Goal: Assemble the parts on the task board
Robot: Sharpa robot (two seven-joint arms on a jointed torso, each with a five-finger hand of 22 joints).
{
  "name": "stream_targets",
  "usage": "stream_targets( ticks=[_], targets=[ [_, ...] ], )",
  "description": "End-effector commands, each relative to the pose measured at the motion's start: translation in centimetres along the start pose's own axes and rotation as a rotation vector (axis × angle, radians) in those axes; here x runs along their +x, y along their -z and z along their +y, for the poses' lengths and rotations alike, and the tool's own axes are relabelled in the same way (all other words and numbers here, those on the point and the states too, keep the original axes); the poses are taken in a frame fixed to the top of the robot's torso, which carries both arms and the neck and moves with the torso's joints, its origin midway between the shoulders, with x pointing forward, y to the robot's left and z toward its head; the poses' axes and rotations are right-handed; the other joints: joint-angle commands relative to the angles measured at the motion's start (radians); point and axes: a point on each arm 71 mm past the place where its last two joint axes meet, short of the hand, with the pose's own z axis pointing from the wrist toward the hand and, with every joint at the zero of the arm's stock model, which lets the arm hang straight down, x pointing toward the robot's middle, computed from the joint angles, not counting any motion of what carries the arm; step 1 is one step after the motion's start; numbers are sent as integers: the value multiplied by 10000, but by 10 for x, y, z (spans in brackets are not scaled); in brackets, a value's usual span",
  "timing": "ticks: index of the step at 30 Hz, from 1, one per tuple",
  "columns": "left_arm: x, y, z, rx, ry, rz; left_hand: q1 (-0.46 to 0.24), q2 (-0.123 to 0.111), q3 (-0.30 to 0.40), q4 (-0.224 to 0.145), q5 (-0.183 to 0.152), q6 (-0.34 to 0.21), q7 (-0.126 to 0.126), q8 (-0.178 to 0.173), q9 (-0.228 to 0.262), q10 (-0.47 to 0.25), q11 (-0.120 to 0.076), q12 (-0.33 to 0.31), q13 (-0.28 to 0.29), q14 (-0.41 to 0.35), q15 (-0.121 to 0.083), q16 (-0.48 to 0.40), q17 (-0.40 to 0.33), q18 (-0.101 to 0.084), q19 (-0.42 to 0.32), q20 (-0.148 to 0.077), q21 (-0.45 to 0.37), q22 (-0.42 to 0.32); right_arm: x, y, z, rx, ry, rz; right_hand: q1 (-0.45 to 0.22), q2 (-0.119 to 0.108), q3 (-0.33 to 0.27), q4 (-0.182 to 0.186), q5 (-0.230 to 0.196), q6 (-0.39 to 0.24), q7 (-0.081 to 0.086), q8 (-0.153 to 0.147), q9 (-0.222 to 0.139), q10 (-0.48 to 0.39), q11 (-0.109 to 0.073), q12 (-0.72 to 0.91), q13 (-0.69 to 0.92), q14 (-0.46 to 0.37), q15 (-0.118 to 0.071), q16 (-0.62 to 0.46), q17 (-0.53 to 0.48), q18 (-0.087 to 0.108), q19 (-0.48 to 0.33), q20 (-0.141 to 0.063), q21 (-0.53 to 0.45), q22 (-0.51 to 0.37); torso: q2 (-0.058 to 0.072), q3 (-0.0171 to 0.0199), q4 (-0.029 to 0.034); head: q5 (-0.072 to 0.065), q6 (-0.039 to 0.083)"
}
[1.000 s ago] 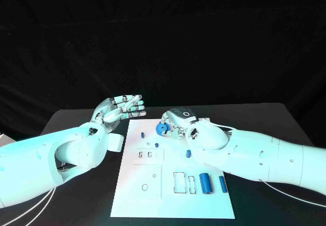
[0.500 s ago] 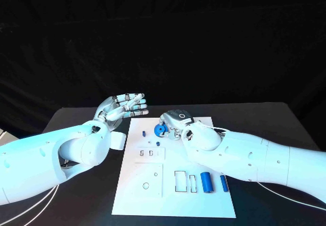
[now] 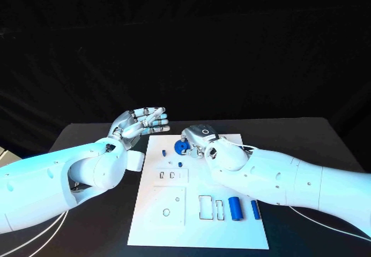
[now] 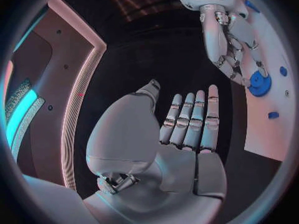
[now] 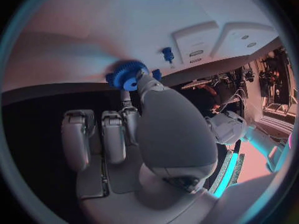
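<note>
Black table with white task board; right hand fingers grasping blue gear, left hand released, raised.

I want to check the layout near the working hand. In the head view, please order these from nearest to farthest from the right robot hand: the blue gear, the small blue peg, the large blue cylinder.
1. Blue gear: at the fingertips of the right robot hand, far end of the task board.
2. Small blue peg: just beyond the gear, toward the board's left edge.
3. Large blue cylinder: near end of the board, beside the right forearm.
</note>
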Motion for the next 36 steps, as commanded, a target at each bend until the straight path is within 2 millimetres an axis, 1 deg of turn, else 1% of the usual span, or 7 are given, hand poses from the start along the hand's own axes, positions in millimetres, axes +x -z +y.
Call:
stream_targets(
  ticks=[1, 9, 18, 25, 28, 32, 36],
  targets=[
    [4, -1, -1, 49, 127, 232, 23, 118, 70, 14, 39, 30, 582, -60, 2, 22, 43, -47, -8, -43, 22, -61, 16, 124, 90, 12, 4, -18, -1, -1, 2, -180, 203, -139, -12, -27, 65, -3, 52, -65, 9, -11, 6, -37, 49, -54, 822, 1009, -41, 19, 2481, -94, 548, -85, -41, 1949, 10, 5, -1, 2, 15],
    [4, -3, 0, 24, 123, 228, 23, 118, 70, 14, 39, 30, 582, -60, 2, 22, 43, -47, -8, -43, 22, -61, 16, 124, 90, 12, 4, -18, 0, -2, 3, -195, 230, -114, -92, -136, 121, -5, 49, -229, 74, -119, -47, -199, 104, -237, 639, 1006, 10, 13, 2467, -88, 530, -50, -68, 1929, 5, 0, -24, -16, 25],
    [3, -3, 0, 8, 112, 204, 23, 118, 70, 14, 39, 30, 582, -60, 2, 22, 43, -47, -8, -43, 22, -61, 16, 124, 90, 12, 4, -18, 2, -3, 2, -204, 166, 191, -401, -391, 103, 85, 48, -850, 230, -543, -228, -485, 249, -558, 348, 996, 140, -1, 2428, -61, 460, 69, -173, 1851, 1, -5, -1, -8, 24],
    [3, -2, 0, -24, 145, 273, 32, 114, 75, -1, 40, -81, 593, -115, -24, -8, 51, -60, -13, -60, 29, -83, 24, 122, 89, 15, -4, -30, 5, -2, -2, -59, -126, 626, -1428, -522, -618, 222, 67, -859, 328, -685, -270, -190, 360, -236, 716, 1043, 254, 71, 2631, -117, 609, 192, 19, 2056, 3, 5, -23, 15, 34],
    [3, -2, 1, -40, 163, 312, 43, 117, 82, -10, 40, -89, 595, -122, -26, -18, 55, -63, -14, -65, 31, -88, 25, 122, 88, 16, -6, -33, 7, -2, -2, -9, -300, 852, -2028, -263, -774, 237, 72, -650, 278, -618, -240, -78, 321, -123, 849, 1043, 229, 71, 2631, -130, 646, 181, 68, 2110, -1, 7, -27, 18, 22],
    [3, -2, 1, -66, 183, 353, 120, 158, 145, -66, 43, -131, 599, -156, -38, -52, 62, -66, -15, -77, 37, -108, 34, 121, 86, 19, -15, -46, 9, -2, -3, 53, -561, 1154, -2332, 107, -620, 218, 58, -451, 217, -548, -211, 177, 270, 135, 1139, 1043, 188, 71, 2631, -183, 777, 147, 251, 2283, -3, 6, -17, 3, 10],
    [2, -2, 1, -105, 197, 386, 158, 179, 182, -96, 42, -155, 602, -174, -44, -68, 65, -65, -15, -79, 39, -118, 40, 121, 87, 21, -19, -53, 12, -2, -6, 261, -837, 1479, -2480, 285, -521, 209, 55, -374, 187, -527, -201, 223, 243, 177, 1195, 1043, 166, 71, 2631, -185, 783, 126, 258, 2293, 4, 15, -10, 14, 5]
  ],
)
